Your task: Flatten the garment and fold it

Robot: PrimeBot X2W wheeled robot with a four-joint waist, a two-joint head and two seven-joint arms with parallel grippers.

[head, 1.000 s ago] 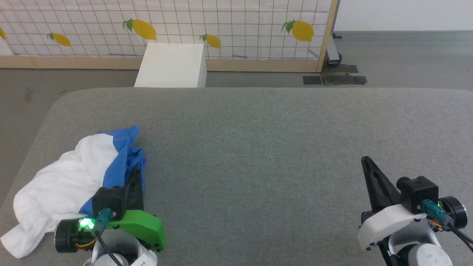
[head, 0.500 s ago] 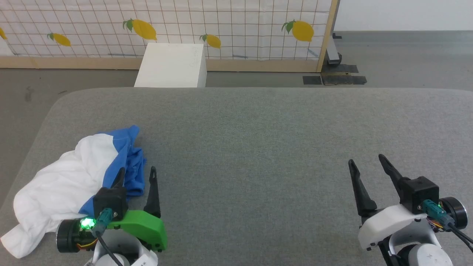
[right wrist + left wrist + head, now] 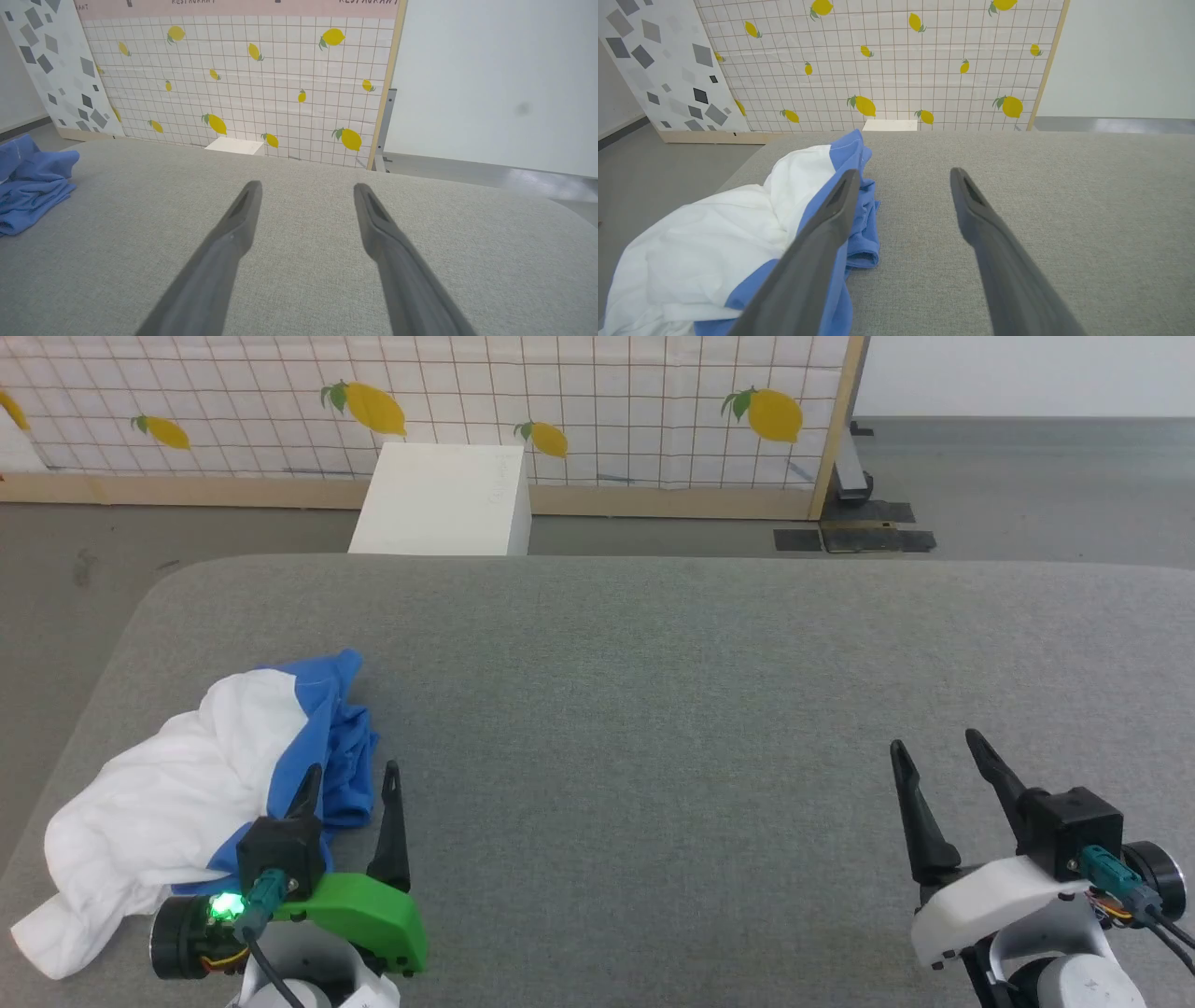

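Grey fabric tabletop (image 3: 653, 709) in head view: garment (image 3: 177, 784) lies crumpled at the near-left corner, white body w/ blue band along its right side. Left tool (image 3: 353, 767) sits at the heap's right edge, jaws spread wide; its left finger overlaps the blue edge, right finger is over bare tabletop. Right tool (image 3: 934, 739) at lower right, also spread wide, holding nothing, well apart from the garment. White box (image 3: 443, 499) stands on the floor beyond the far edge, in front of a lemon-print screen (image 3: 597, 392). Left wrist view: left tool (image 3: 904, 171) fingers wide apart, bare grey btwn them; garment (image 3: 714, 242) to the left, blue fold running behind the left finger, contact can't be told. Right wrist view: right tool (image 3: 307, 184) wide over bare tabletop; blue part of garment (image 3: 28, 186) at the far left edge, well away.
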